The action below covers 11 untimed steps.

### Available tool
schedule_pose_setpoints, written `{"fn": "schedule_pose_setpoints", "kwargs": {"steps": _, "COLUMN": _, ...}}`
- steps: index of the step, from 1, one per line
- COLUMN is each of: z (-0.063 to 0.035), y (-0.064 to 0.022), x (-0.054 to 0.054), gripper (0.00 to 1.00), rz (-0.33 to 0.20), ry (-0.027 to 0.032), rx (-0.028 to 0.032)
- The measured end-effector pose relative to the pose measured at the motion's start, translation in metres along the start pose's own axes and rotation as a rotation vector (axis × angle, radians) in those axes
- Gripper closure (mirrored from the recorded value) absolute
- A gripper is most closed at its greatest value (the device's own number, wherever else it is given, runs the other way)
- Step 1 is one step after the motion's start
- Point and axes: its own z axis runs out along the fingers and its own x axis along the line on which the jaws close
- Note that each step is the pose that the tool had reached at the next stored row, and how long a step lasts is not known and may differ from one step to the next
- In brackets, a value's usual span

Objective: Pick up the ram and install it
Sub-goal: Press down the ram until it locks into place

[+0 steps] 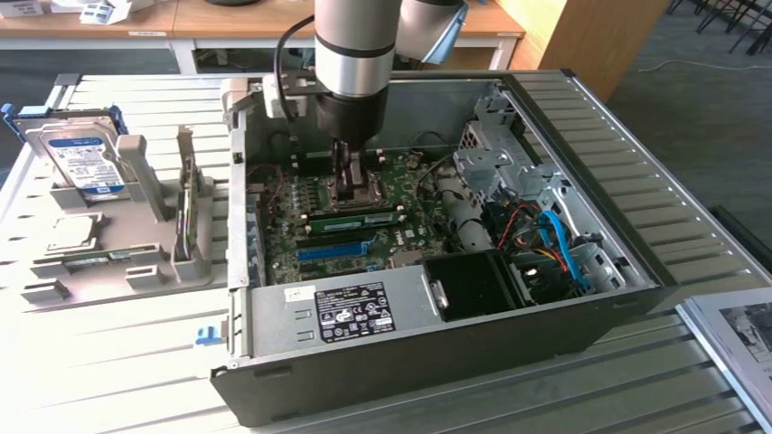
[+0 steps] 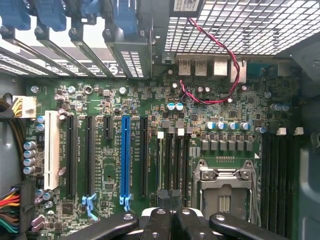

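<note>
Jaws closed, fingertips together, nothing held between them; the gripper (image 1: 353,185) hangs low inside the open computer case (image 1: 627,235), just above the motherboard (image 1: 350,226). In the wrist view the gripper (image 2: 172,220) shows two black fingers pressed side by side, over the board near the CPU socket (image 2: 223,192). One ram stick (image 1: 360,220), green with a row of dark chips, lies seated on the board just on the near side of the gripper; its long axis runs from the exterior view's left to its right, parallel to the blue slot (image 1: 331,250), which sits nearer still. Whether its latches are closed cannot be told. Wrist view: one blue slot (image 2: 125,155), one white slot (image 2: 51,150), several black expansion slots beside them, and a bank of black memory slots (image 2: 172,160) directly ahead of the fingertips. One red wire (image 2: 225,75) loops across the far part of the board. At the case's right, drive cage (image 1: 501,154) and blue cables (image 1: 555,240); at the near edge, the power supply (image 1: 350,312). Left of the case on the bench (image 1: 108,362), a grey fixture (image 1: 121,244) carries one hard drive (image 1: 82,163) standing upright and one CPU chip (image 1: 72,233) lying flat.
</note>
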Motion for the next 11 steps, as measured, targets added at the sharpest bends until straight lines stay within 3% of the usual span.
{"fn": "schedule_pose_setpoints", "kwargs": {"steps": 11, "z": -0.0036, "y": 0.0, "x": -0.0001, "gripper": 0.9, "rz": 0.0, "ry": 0.0, "rx": 0.0}}
